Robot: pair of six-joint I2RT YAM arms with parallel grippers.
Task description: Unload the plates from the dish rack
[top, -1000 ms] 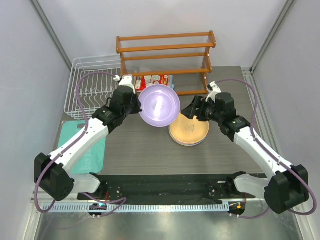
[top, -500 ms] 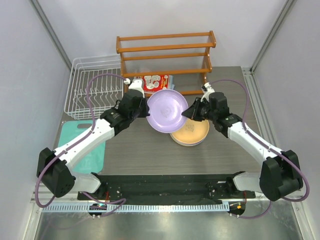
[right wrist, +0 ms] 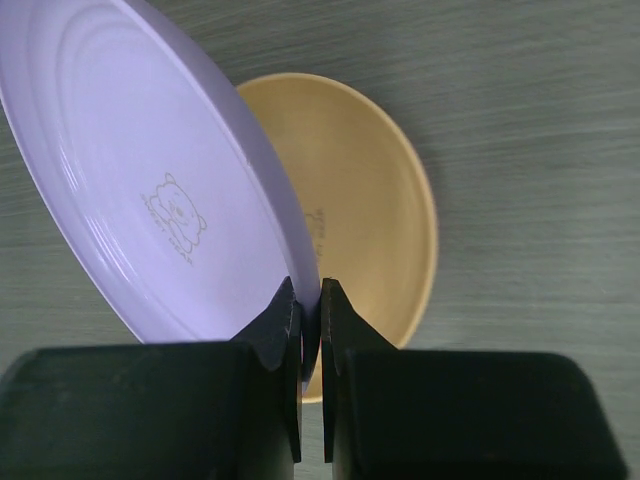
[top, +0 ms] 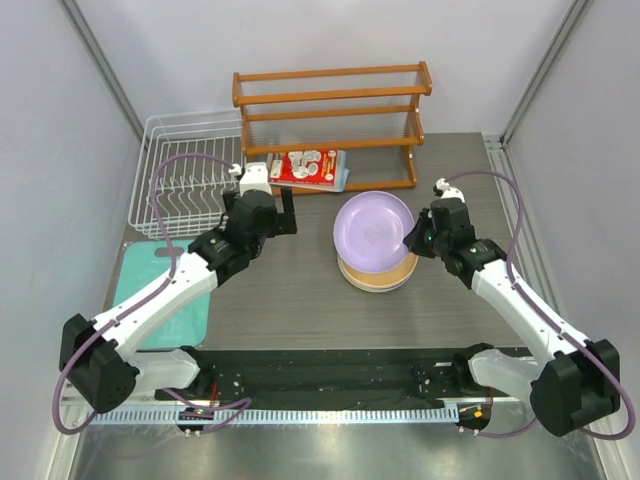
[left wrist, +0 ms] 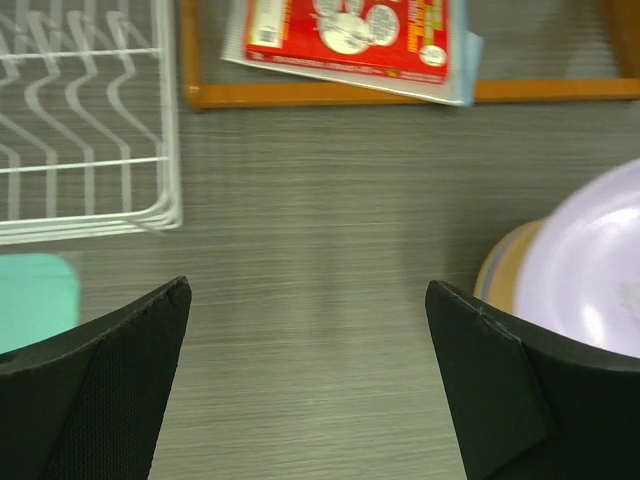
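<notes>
The lavender plate (top: pixel 373 228) hangs tilted over a stack of plates (top: pixel 378 278) on the table, whose top one is yellow-orange (right wrist: pixel 365 190). My right gripper (top: pixel 411 241) is shut on the lavender plate's (right wrist: pixel 150 190) right rim, and in the right wrist view the right gripper (right wrist: pixel 309 292) pinches that edge between both fingers. To the left, my left gripper (top: pixel 284 212) is open and holds nothing. In its wrist view the left gripper (left wrist: pixel 306 290) spans bare table, with the lavender plate (left wrist: pixel 595 265) at the right. The white wire dish rack (top: pixel 185 175) stands at the back left.
A brown wooden shelf (top: pixel 330 110) stands at the back, with a red printed packet (top: pixel 310 166) lying in front of it. A teal mat (top: pixel 160 300) lies at the left under my left arm. The rack's corner (left wrist: pixel 170 200) is near my left gripper.
My left gripper let go of the lavender plate, opened wide and drew back left. My right gripper shut on the plate's rim and carried it right, over the stack.
</notes>
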